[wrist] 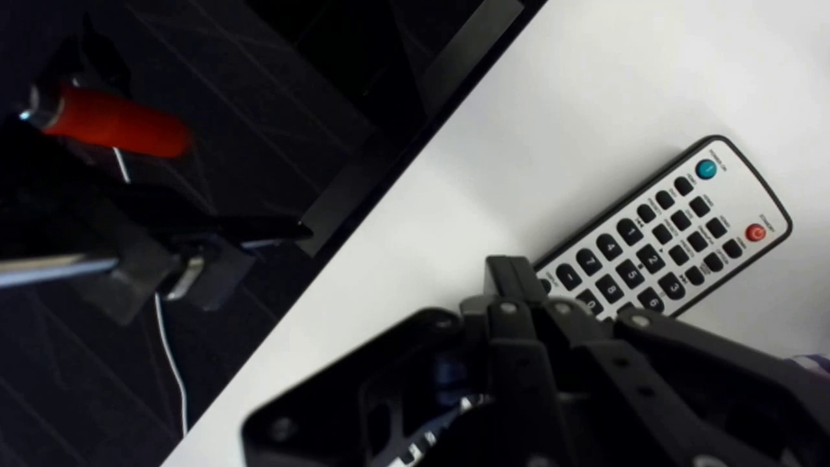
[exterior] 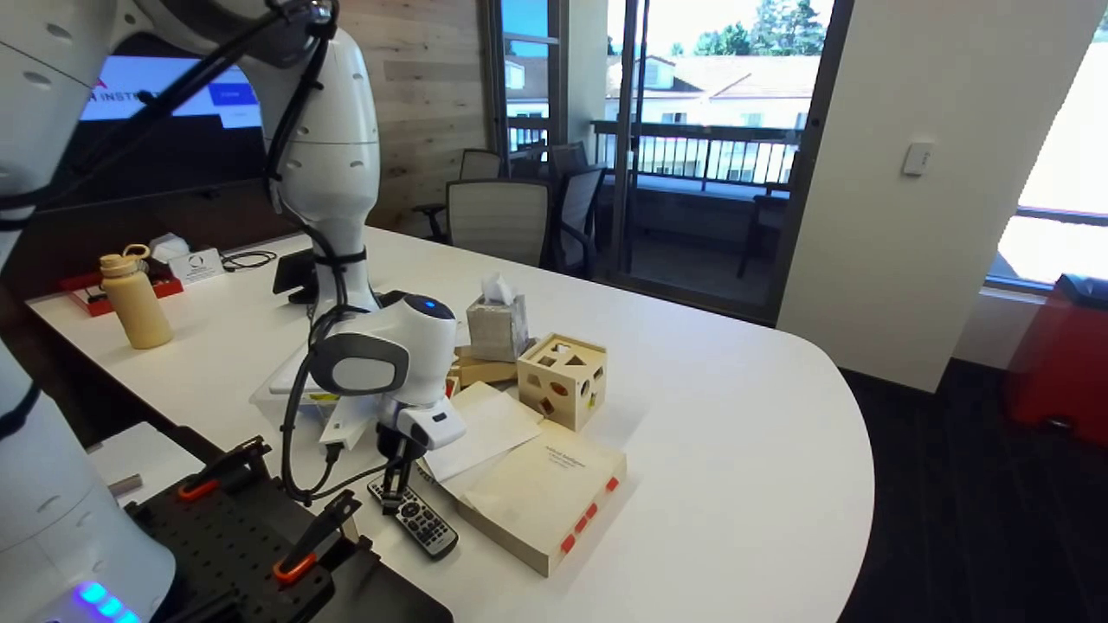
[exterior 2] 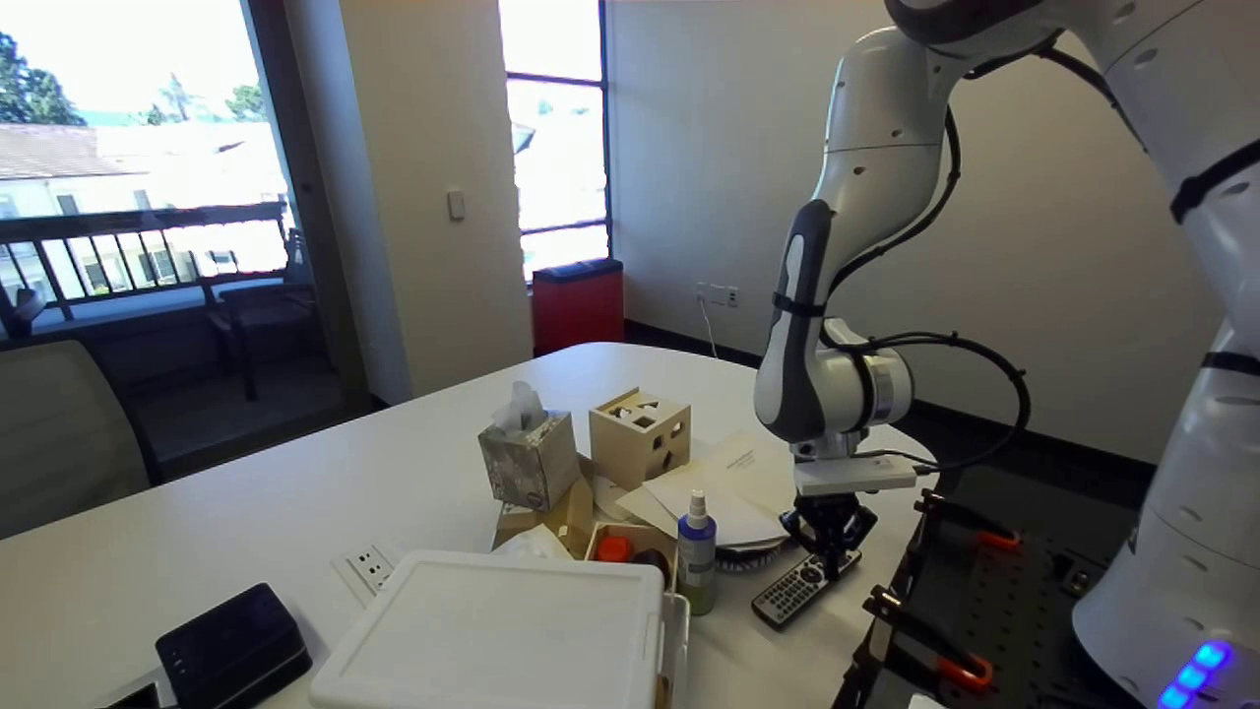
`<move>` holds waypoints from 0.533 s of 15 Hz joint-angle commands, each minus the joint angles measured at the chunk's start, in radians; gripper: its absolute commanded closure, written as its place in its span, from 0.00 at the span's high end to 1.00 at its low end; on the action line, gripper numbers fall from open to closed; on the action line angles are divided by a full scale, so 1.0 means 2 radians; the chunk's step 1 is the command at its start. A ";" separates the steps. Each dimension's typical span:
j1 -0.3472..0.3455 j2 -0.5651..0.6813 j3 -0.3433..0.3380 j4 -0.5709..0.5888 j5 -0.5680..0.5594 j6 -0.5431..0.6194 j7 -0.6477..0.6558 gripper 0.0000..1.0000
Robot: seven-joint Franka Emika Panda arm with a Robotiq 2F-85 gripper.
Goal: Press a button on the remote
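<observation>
The remote [exterior: 430,529] lies flat on the white table, and it also shows in the other exterior picture [exterior 2: 787,594]. In the wrist view the remote [wrist: 629,272] has a pale face with rows of dark buttons, a teal and a red button at its far end, and a black rim. My gripper [exterior: 391,504] points down over the remote, off its directional pad end, in both exterior views [exterior 2: 833,569]. In the wrist view its fingertips [wrist: 512,261] are together with nothing between them and hide part of the remote. I cannot tell whether they touch it.
A thick book [exterior: 554,493] with papers lies close beside the remote. A spray bottle [exterior 2: 696,556] and a white lidded box [exterior 2: 502,630] stand nearby. A wooden shape box [exterior: 563,381] and tissue box [exterior: 496,330] are behind. A black platform [exterior: 225,523] with orange clamps borders the table edge.
</observation>
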 commanded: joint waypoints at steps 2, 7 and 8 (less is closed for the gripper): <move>-0.011 0.019 0.019 0.008 0.006 0.039 -0.001 0.00; -0.002 0.028 0.016 0.008 -0.004 0.077 0.007 0.00; -0.001 0.031 0.015 0.008 -0.005 0.080 0.008 0.00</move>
